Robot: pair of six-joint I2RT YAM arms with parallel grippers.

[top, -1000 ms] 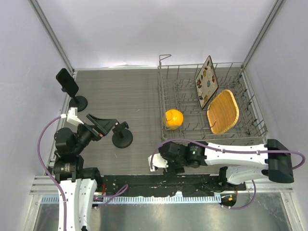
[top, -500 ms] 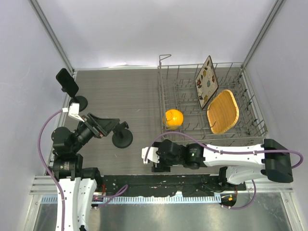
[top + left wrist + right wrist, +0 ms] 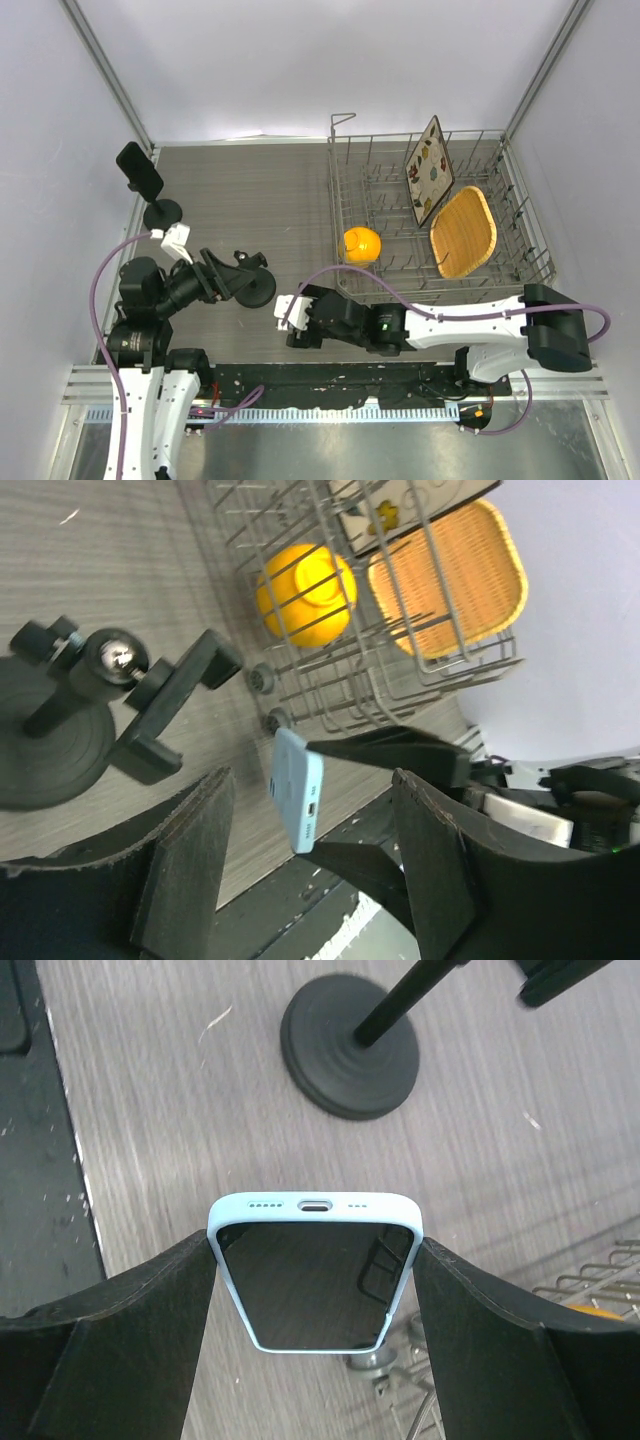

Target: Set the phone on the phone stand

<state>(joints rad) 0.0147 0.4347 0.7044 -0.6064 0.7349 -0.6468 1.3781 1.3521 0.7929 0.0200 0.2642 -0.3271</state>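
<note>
The phone point(image 3: 315, 1270), dark-screened in a light blue case, is clamped by its long sides between my right gripper's point(image 3: 315, 1285) fingers, charging port pointing forward. From above the phone point(image 3: 290, 309) hangs over the table's near middle, just right of the phone stand point(image 3: 254, 288). The stand has a round black base point(image 3: 350, 1045), a ball joint and a black clamp point(image 3: 175, 695). My left gripper point(image 3: 212, 278) sits just left of that clamp, jaws apart with nothing between them. In the left wrist view the phone point(image 3: 297, 802) shows beyond the open left gripper point(image 3: 310, 825).
A wire dish rack point(image 3: 345, 200) fills the right half, holding a yellow cup point(image 3: 361, 245), a wicker plate point(image 3: 463, 232) and an upright patterned plate point(image 3: 430, 170). A second black stand point(image 3: 141, 171) rises at the far left edge.
The right arm has carried the phone leftward, toward the stand. My left gripper has shifted right and nearer, against the stand's clamp, and its jaws have narrowed.
</note>
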